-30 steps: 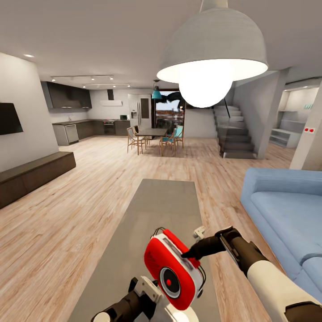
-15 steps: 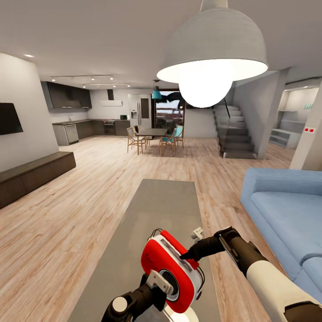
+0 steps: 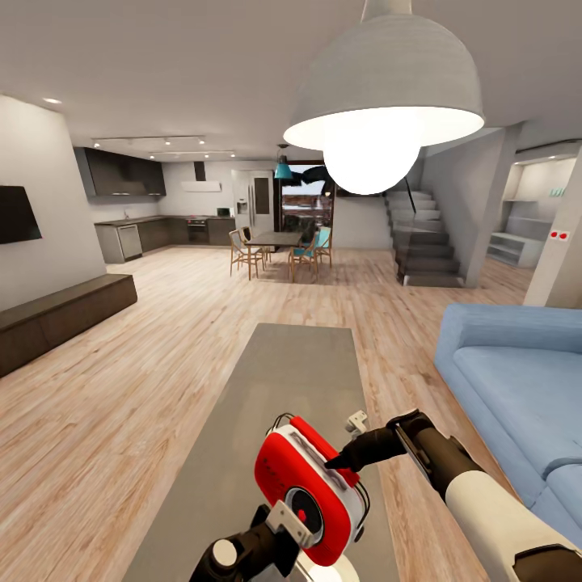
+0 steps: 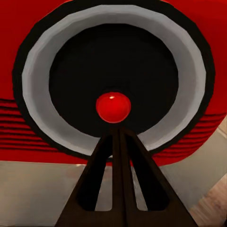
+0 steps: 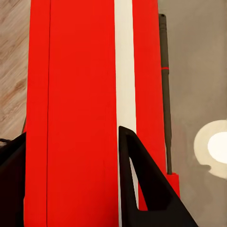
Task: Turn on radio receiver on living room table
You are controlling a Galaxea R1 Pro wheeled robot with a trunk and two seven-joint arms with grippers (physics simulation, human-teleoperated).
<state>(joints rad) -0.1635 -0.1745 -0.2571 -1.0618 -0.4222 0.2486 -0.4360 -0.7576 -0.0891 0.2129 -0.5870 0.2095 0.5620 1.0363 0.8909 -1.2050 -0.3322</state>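
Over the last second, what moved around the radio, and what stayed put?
The left gripper swung right, up onto the radio receiver's dial face; its fingers are closed, pointing at the red centre. The radio shifted slightly left. The right gripper keeps clamping its top; the table is unchanged.

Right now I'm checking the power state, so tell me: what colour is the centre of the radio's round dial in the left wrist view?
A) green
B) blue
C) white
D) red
D: in the left wrist view the dot at the middle of the radio receiver's dark dial is red, just beyond the closed tips of the left gripper.
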